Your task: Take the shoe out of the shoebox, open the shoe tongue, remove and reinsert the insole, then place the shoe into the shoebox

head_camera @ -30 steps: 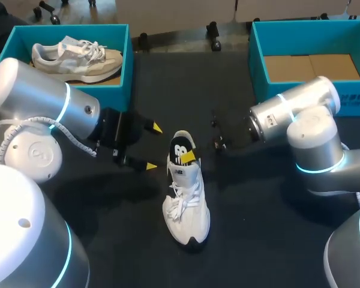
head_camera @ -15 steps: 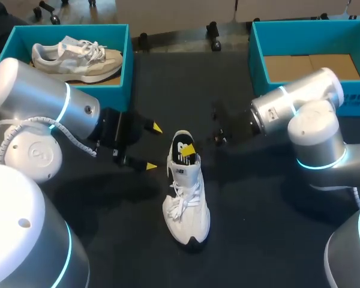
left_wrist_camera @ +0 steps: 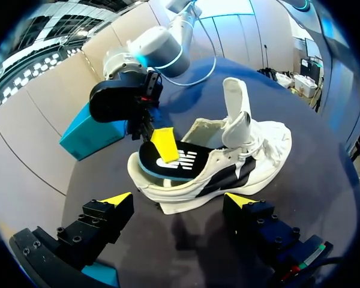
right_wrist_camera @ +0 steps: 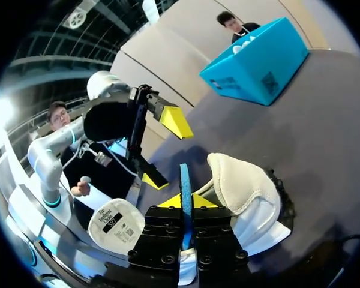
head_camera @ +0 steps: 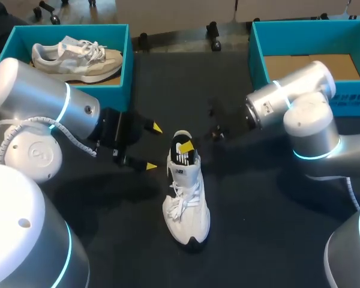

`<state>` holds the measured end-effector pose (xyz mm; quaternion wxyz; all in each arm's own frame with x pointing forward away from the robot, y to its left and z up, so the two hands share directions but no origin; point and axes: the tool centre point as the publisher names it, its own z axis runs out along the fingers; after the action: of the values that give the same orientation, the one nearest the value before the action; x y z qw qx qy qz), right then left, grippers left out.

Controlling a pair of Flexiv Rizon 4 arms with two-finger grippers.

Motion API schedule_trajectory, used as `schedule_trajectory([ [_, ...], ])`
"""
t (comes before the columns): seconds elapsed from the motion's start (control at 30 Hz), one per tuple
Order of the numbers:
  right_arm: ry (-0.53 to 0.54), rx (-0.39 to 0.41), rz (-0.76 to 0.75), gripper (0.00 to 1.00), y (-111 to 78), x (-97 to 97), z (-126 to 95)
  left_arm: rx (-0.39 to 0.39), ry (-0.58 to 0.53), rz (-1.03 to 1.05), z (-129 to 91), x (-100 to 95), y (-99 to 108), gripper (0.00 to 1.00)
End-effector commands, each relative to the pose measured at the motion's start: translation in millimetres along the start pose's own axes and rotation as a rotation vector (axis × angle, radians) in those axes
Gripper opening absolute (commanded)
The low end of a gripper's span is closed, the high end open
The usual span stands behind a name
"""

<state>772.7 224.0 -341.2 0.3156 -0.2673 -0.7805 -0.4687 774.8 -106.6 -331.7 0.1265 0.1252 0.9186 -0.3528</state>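
A white shoe (head_camera: pixel 186 204) lies in the middle of the black table, toe toward me, its tongue (left_wrist_camera: pixel 234 102) pulled up. A black insole (head_camera: pixel 180 153) with a blue edge sticks out of the heel opening. My right gripper (head_camera: pixel 186 146) is shut on the insole's heel end; in the right wrist view the blue edge (right_wrist_camera: pixel 184 177) runs up from between the fingers of the right gripper (right_wrist_camera: pixel 183 203). My left gripper (head_camera: pixel 154 147) stands open just left of the heel, touching nothing; in its own view the left gripper (left_wrist_camera: pixel 179 201) faces the shoe's side (left_wrist_camera: pixel 228 162).
A teal shoebox (head_camera: pixel 127 60) at the back left holds a beige shoe (head_camera: pixel 78 57). A second teal shoebox (head_camera: pixel 258 66) at the back right shows only its brown cardboard bottom. Both arms' big silver bodies flank the shoe.
My right gripper has shifted slightly back toward the heel along the insole, and the right arm's body has turned a little. Left arm and shoe stayed put.
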Motion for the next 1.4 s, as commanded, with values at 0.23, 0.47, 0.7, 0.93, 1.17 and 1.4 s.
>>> schedule_trajectory([
  [0.23, 0.013, -0.009, 0.042, 0.00, -16.1, 2.9, 14, -0.005, -0.001, 0.000, 0, 0.7, -1, 1.00],
  [0.47, -0.011, -0.010, 0.050, 0.04, -17.5, 6.5, 11, -0.005, -0.001, 0.000, 0, 0.7, -1, 1.00],
  [0.7, -0.056, -0.016, 0.021, 0.45, -9.2, 13.2, 3, -0.005, -0.001, 0.000, 0, 0.7, -1, 1.00],
  [0.93, -0.071, -0.020, 0.001, 0.51, 0.1, 19.9, 1, 0.003, -0.002, -0.005, -5, 1.6, 0, 1.00],
  [1.17, -0.099, -0.022, -0.021, 0.69, 9.8, 23.2, -5, 0.006, -0.006, -0.005, -12, 0.3, 1, 1.00],
  [1.4, -0.130, -0.013, -0.042, 0.78, 22.3, 29.7, -9, 0.005, -0.007, 0.001, -19, -1.3, 4, 1.00],
])
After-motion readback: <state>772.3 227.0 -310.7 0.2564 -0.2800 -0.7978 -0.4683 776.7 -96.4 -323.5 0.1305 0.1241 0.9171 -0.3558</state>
